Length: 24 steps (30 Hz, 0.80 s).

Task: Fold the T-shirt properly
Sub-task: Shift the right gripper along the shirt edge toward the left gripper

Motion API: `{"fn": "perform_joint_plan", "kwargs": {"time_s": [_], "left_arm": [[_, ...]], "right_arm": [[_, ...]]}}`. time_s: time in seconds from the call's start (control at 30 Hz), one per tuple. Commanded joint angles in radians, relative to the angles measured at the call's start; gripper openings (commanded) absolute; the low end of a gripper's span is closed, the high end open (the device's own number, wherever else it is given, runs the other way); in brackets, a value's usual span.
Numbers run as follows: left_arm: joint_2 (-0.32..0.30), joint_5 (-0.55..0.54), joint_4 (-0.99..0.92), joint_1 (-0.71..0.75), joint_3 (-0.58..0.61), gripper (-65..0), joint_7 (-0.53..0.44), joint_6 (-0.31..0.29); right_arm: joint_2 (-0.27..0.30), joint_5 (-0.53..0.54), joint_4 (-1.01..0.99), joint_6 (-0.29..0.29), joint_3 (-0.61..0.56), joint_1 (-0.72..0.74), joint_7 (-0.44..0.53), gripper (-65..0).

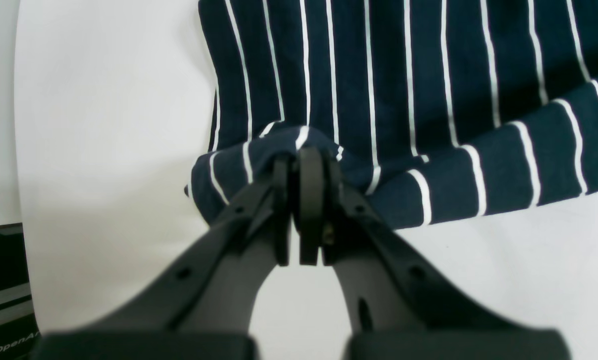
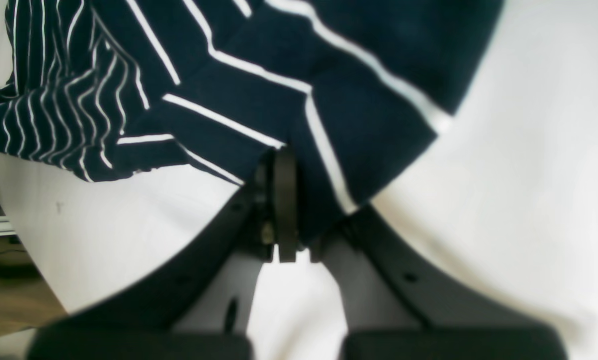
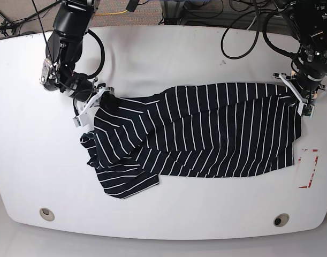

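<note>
Item: T-shirt [image 3: 206, 134], striped, spread across tabletop [image 3: 152, 59]. We judge it soft, light, limp; best held at edges. Left gripper [image 1: 301, 150] and right gripper [image 2: 283, 155] jaws pinch cloth corners.

t-shirt [image 1: 429, 100] cut off by top and right edges in left wrist view; right gripper [image 2: 291, 200] far finger buried under cloth, near fabric blurred; table [image 3: 24, 160] corners cropped in base view.

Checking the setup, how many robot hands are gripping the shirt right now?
2. The right hand is shut on the T-shirt at its upper corner on the base view's left; the left hand is shut on its upper corner on that view's right.
</note>
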Motion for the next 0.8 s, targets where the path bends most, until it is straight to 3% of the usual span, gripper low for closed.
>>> {"fn": "perform_joint_plan", "kwargs": {"time_s": [0.0,0.47,0.63,0.77], "left_arm": [[-0.010,-0.005,0.017,-0.006,-0.006,-65.0,-0.021,0.005],[0.018,-0.014,0.023,0.123,-0.001,-65.0,-0.036,-0.001],[0.053,-0.014,0.024,0.116,0.017,-65.0,-0.124,-0.001],[0.052,-0.010,0.026,0.047,0.101,-65.0,-0.168,0.004]], "right_arm": [[0.014,0.029,0.105,0.003,0.006,-0.040,0.024,-65.0],[0.011,0.029,0.609,0.003,0.012,-0.454,0.001,-65.0],[0.014,0.029,0.626,0.003,0.020,-0.462,0.002,-65.0],[0.017,0.023,0.622,0.003,0.044,-0.377,0.002,-65.0]]}}
